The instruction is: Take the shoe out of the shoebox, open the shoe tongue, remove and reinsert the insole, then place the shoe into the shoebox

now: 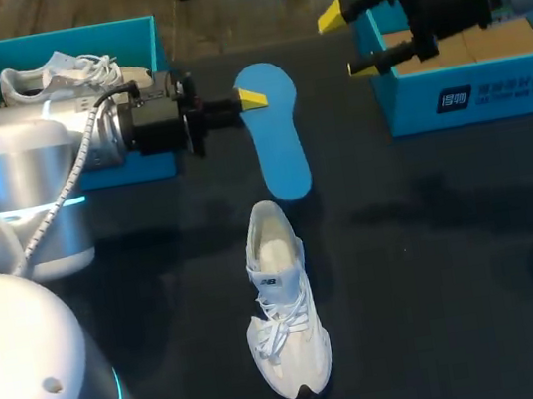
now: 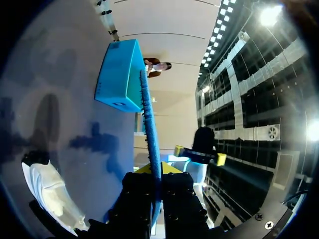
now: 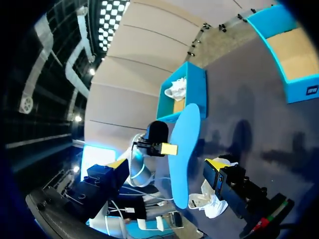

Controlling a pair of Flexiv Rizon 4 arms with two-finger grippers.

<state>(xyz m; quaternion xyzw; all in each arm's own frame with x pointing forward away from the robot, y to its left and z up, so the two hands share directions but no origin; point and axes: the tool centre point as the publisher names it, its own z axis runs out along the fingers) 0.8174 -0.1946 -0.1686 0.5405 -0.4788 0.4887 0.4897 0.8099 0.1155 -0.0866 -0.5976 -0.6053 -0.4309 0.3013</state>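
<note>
A blue insole (image 1: 274, 138) hangs above the table, and my left gripper (image 1: 249, 99) is shut on its edge near the far end. In the left wrist view the insole (image 2: 150, 124) runs edge-on out from between my fingers (image 2: 155, 172). The white shoe (image 1: 282, 302) lies on the dark table in front of the insole, laces loose, its opening towards the insole. My right gripper (image 1: 348, 42) stands open and empty by the left wall of the right shoebox (image 1: 476, 93). Its wrist view shows the insole (image 3: 183, 149) ahead and the shoe (image 3: 209, 201) below.
At the back left stands a blue shoebox (image 1: 131, 34) with another white shoe (image 1: 62, 74) inside. The right shoebox shows a bare cardboard floor. Dark table surface lies open on both sides of the shoe.
</note>
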